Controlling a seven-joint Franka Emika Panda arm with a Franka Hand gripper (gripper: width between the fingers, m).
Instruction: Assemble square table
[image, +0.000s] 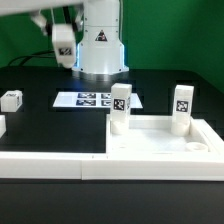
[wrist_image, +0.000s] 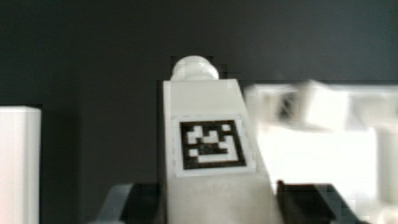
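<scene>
While one white tagged block leg (wrist_image: 210, 120) is pinched in the jaws of the gripper (image: 65, 52), two legs (image: 120, 108) (image: 181, 108) are seen upright on the large white square plastic slab (image: 160, 148); a fourth leg (image: 12, 99) is seen well apart.

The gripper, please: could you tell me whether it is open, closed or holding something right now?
Gripper: closed on a tagged white table leg.
</scene>
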